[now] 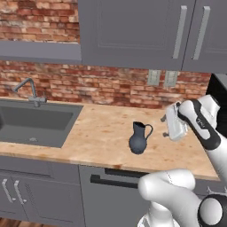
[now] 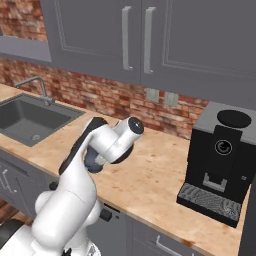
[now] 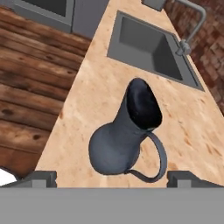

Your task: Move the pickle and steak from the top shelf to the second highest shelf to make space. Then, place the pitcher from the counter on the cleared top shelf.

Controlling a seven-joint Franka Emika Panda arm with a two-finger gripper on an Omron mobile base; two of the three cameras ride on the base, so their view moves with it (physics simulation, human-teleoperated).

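1. The pitcher (image 1: 140, 138) is a small dark blue-grey jug — bulbous body, narrow neck, flared spout and a curved side handle (image 3: 154, 157).
2. It stands upright on the table (image 1: 102, 133), near the front edge, between the sink (image 1: 33, 122) and the end effector (image 1: 167, 126).
3. In the hand view the pitcher (image 3: 124, 135) sits just above the two dark fingertips (image 3: 39, 178); its mouth is black inside and its surface looks smooth and matte.
4. The end effector hangs beside the pitcher, clear of it; the fingertips sit far apart at the two sides of the hand view, with nothing between them.
5. The table is light tan wood-grain with reddish blotches, over flat grey cabinet fronts (image 1: 40, 190).
6. The sink is a grey rectangular basin with a thin bent metal faucet (image 1: 29, 88) behind it.
7. The wall is rough red brick (image 1: 102, 84); grey upper cabinets (image 1: 133, 31) carry long bar handles.
8. A boxy black coffee machine (image 2: 220, 160) stands on the table (image 2: 155, 175) — ribbed drip tray at its foot.
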